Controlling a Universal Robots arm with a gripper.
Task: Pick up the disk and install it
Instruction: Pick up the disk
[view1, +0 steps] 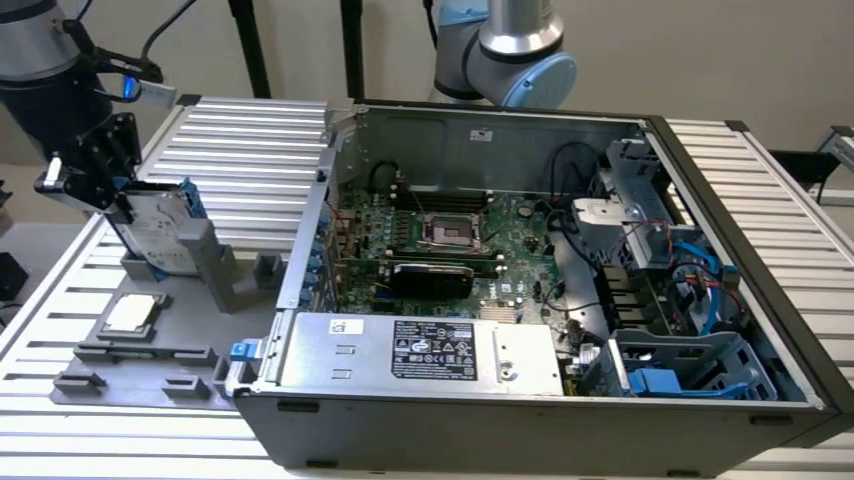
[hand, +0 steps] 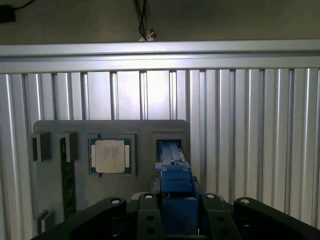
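an open computer case (view1: 534, 430) lies on its side on a ribbed metal table (view1: 254, 140), showing a green motherboard (view1: 514, 225) with a processor socket (view1: 445, 232) near its middle and a silver power supply (view1: 414, 350) with a black and white label along the near wall. a blue plastic drive cage (view1: 694, 365) sits in the corner at the exterior view's right, with blue cables (view1: 707, 290) just behind it. at the exterior view's left, beside the case, a grey holder plate (view1: 147, 350) rests on the table, with a small square processor chip (view1: 134, 313) lying flat in one pocket and a green memory stick (hand: 67, 180) in a slot near it.
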